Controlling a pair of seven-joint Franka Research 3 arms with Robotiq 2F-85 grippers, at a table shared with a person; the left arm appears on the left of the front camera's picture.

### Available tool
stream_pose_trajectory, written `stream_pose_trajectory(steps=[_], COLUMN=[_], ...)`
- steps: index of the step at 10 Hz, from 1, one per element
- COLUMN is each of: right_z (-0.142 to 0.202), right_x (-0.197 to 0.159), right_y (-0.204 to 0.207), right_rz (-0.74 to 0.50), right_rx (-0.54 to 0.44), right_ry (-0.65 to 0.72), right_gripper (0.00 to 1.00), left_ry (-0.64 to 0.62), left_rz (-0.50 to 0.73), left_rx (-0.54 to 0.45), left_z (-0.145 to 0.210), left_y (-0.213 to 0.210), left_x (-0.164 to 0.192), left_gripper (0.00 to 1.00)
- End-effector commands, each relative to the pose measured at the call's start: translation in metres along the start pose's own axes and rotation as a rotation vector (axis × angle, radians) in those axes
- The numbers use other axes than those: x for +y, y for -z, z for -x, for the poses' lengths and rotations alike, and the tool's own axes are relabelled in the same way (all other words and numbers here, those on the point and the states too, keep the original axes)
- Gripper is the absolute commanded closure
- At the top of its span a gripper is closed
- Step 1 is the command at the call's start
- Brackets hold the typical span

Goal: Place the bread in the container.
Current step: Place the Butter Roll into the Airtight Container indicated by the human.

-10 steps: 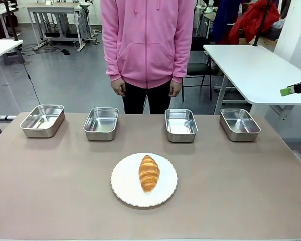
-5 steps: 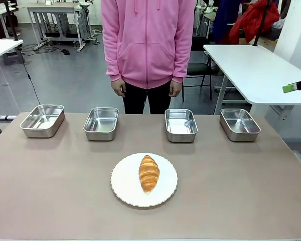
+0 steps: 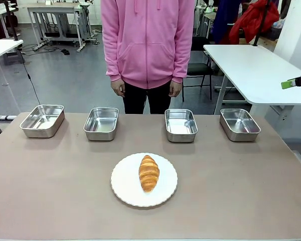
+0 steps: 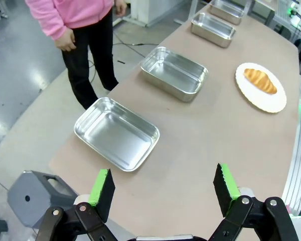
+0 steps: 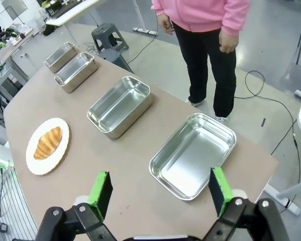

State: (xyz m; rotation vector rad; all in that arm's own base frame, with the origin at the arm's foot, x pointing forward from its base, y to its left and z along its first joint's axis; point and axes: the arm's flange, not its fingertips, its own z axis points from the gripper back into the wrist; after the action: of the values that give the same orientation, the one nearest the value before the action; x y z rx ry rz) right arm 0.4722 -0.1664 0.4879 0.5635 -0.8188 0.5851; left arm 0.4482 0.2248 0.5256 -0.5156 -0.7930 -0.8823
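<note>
- The bread lies lengthwise in the middle of a white plate, at the near centre of the table and apart from everything else.
- It looks light, soft and flaky. A hard squeeze would probably crush or crack the crust, and the tapered ends may break off.
- The best hold is likely across the thick middle, with the fingers on its two long sides and only gentle pressure.
- The plate is smooth and may slide if the bread is pushed sideways.
- Four shiny steel pans stand in a row along the far edge: the leftmost pan, second pan, third pan and rightmost pan. All are empty, and nothing shows which one is meant.
- The left gripper hangs above the table's left end with its jaws spread wide, holding nothing.
- The right gripper is likewise wide open and empty, above the right end near the rightmost pan.
- The table top is flat, matte and brown, with clear paths from plate to pans.
- A person in a pink hoodie stands just behind the pans, hands down at the sides.
- Beyond are a grey floor, cables and other white tables.
</note>
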Motion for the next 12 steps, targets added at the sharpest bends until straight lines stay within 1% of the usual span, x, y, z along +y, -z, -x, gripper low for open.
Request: stream_pose_trajectory(steps=[1, 2, 3, 5, 8, 9, 12], right_z=[0.001, 0.000, 0.000, 0.001, 0.004, 0.003, 0.003], right_x=[0.014, 0.018, 0.021, 0.024, 0.027, 0.020, 0.020], right_y=[0.004, 0.005, 0.006, 0.005, 0.002, 0.001, 0.001], right_rz=[0.030, 0.031, 0.032, 0.031, 0.026, 0.013, 0.013], right_rx=[-0.034, -0.035, -0.034, -0.038, -0.026, -0.008, -0.008], right_ry=[0.013, 0.015, 0.014, 0.015, 0.010, -0.008, -0.008], right_gripper=[0.00, 0.00, 0.00, 0.00, 0.00, 0.00, 0.00], left_ry=[-0.040, -0.053, -0.048, -0.025, -0.063, -0.018, -0.018], left_rz=[-0.033, -0.036, -0.036, -0.030, -0.038, -0.012, -0.012], left_rx=[-0.005, -0.010, -0.032, -0.037, -0.040, -0.027, -0.027], left_z=[-0.003, -0.005, -0.007, -0.012, -0.015, -0.011, -0.011], left_y=[0.000, 0.000, 0.001, 0.002, 0.006, -0.001, -0.001], left_x=[-0.017, -0.021, -0.028, -0.037, -0.038, -0.034, -0.034], left_gripper=[0.00, 0.00, 0.00, 0.00, 0.00, 0.00, 0.00])
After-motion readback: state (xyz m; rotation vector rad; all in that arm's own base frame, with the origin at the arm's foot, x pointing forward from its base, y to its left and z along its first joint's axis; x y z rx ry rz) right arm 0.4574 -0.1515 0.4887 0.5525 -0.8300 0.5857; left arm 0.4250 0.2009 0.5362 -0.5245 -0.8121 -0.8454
